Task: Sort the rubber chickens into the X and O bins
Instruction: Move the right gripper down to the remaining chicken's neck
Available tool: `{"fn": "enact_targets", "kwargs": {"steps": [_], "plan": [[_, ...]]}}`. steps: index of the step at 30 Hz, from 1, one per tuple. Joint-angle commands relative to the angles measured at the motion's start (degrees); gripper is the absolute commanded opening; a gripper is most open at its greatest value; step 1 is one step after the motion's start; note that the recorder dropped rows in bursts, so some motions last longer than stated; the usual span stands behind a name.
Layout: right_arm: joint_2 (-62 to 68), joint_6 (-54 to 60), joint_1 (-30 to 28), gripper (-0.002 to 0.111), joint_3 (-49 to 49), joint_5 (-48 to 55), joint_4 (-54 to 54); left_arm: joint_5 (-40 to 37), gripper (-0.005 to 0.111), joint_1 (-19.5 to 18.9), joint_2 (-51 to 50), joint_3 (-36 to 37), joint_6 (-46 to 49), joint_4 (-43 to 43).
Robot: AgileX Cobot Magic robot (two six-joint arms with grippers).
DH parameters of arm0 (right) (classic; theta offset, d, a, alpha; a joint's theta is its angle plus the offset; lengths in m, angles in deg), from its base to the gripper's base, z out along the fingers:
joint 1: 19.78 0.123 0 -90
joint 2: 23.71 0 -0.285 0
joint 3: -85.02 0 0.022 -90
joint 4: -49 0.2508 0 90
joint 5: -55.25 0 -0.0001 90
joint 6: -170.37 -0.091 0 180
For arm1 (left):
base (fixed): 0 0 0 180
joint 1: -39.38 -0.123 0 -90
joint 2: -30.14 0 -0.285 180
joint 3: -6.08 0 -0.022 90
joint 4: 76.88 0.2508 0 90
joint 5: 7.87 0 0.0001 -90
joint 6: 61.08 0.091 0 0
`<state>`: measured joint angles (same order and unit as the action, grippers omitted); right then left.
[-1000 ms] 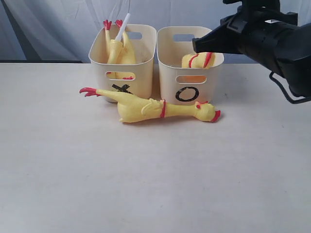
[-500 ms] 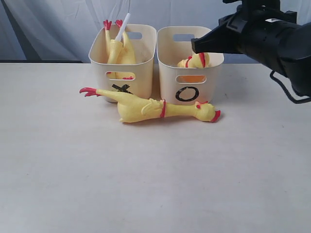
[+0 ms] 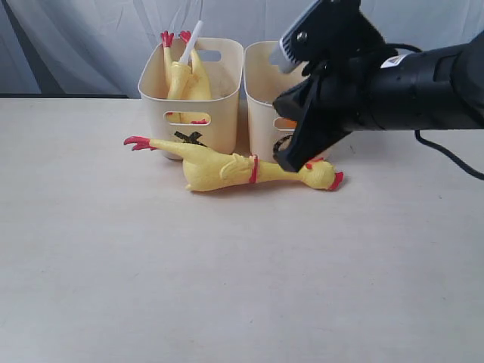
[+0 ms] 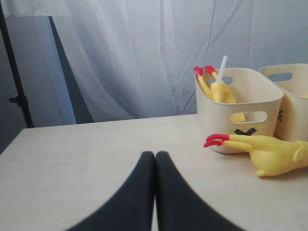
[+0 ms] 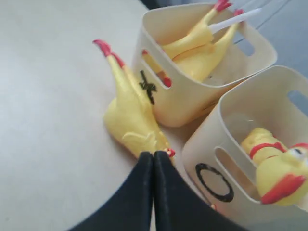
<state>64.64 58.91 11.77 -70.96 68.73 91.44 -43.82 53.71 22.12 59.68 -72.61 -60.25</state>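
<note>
A long yellow rubber chicken (image 3: 227, 168) lies on the table in front of both bins, red feet to the left, head to the right. The X bin (image 3: 193, 91) holds another chicken (image 3: 181, 72), feet up, with a white stick. The O bin (image 3: 261, 76) holds a smaller chicken (image 5: 276, 163). My right gripper (image 3: 283, 160) is shut and empty, its tips well above the lying chicken. My left gripper (image 4: 155, 156) is shut and empty, high over bare table, left of the chicken's feet (image 4: 216, 139).
A pale curtain hangs behind the table. The right arm (image 3: 393, 76) crosses in front of the O bin and hides its mark in the exterior view. Open tabletop (image 3: 227, 287) stretches in front of the chicken.
The right gripper has swung from above the O bin a little down and to the left, in front of the bin. The small chicken it hung over now rests inside the O bin.
</note>
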Motion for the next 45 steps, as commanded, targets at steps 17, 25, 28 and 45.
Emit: {"fn": "enact_targets", "kwargs": {"steps": [17, 25, 28, 45], "plan": [[21.1, 0.4, -0.1, -0.001, -0.3, -10.7, -23.3, 0.1, 0.000, 0.0, 0.2, 0.3, -0.4, -0.5], [27.1, 0.4, -0.1, 0.029, -0.3, -19.7, -25.5, 0.1, 0.000, 0.0, 0.2, 0.3, -0.4, -0.5], [28.8, 0.4, -0.1, 0.049, -0.3, -22.9, -25.5, 0.1, 0.000, 0.0, 0.2, 0.3, -0.4, -0.5], [36.0, 1.9, -0.2, 0.050, -6.1, -26.5, -25.4, 0.0, 0.000, 0.0, 0.2, 0.3, -0.4, -0.6]]}}
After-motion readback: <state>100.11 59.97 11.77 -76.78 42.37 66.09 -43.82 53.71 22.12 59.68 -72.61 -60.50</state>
